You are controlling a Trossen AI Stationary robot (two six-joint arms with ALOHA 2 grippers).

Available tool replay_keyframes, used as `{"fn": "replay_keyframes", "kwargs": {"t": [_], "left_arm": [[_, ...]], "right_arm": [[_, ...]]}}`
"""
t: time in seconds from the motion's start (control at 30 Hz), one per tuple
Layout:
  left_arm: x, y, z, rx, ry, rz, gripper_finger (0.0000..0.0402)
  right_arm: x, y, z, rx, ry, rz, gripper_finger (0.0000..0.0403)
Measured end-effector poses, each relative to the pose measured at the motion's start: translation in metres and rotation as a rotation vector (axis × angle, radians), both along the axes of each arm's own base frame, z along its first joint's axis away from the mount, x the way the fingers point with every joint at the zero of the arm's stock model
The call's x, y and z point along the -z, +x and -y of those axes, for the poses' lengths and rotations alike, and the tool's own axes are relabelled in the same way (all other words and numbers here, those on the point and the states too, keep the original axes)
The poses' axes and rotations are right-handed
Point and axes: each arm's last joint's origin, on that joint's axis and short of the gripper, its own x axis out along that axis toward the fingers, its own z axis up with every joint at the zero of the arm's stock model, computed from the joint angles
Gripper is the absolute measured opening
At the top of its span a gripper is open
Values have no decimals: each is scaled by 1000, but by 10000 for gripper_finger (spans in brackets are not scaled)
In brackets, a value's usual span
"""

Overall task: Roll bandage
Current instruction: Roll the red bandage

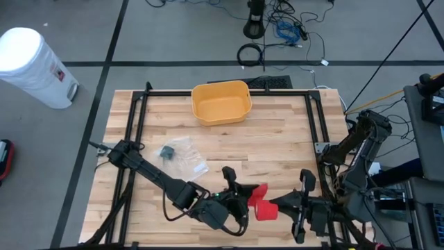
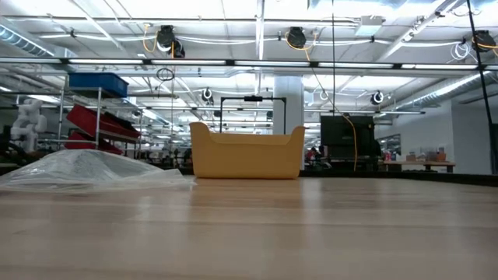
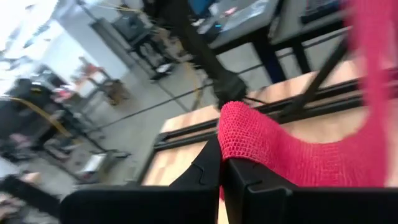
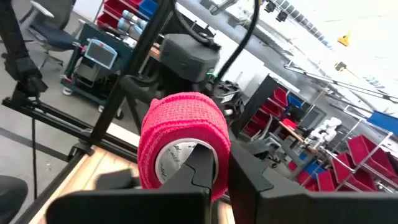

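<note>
Near the table's front edge, both grippers hold a red bandage (image 1: 261, 203) up clear of the wood. My left gripper (image 1: 243, 198) is shut on its loose strip (image 3: 292, 155), and my right gripper (image 1: 279, 206) is shut on the wound roll (image 4: 183, 127), whose white core (image 4: 173, 158) shows. The two grippers point at each other, a short stretch of strip between them. Neither gripper shows in the low view. My left gripper (image 3: 222, 163) pinches the strip's free end (image 3: 239, 134) between its two shut fingers, coming in about level from the table's left. The strip runs away from the fingers toward the roll and up (image 3: 373, 62), clear of the table. My right gripper (image 4: 222, 165) grips the roll's wall (image 4: 217, 146) at one open end. One finger (image 4: 200, 167) seems to stand in the core's opening, the other (image 4: 252, 177) outside the red winding. It comes in level from the table's right. The roll is lifted clear of the table.
A yellow bin (image 1: 220, 102) stands at the table's far middle. A crumpled clear plastic bag (image 1: 184, 158) with a dark item (image 1: 167, 151) lies left of centre. A black frame (image 1: 139, 118) runs along the table's sides. A white waste bin (image 1: 31, 66) stands on the floor beyond the table's far left corner.
</note>
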Motion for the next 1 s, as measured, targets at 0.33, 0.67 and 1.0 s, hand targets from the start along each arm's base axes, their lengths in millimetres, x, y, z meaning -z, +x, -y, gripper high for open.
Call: {"fn": "replay_keyframes", "kwargs": {"t": [0.33, 0.67, 1.0], "left_arm": [[17, 5, -1, 39, -61, -69, 2], [23, 10, -16, -64, -7, -103, 2], [17, 8, -22, -130, 65, -101, 2]], "right_arm": [[-2, 9, 8, 39, -31, 11, 19], [-2, 7, 6, 22, -6, 15, 19], [0, 7, 4, -11, 27, 9, 19]]}}
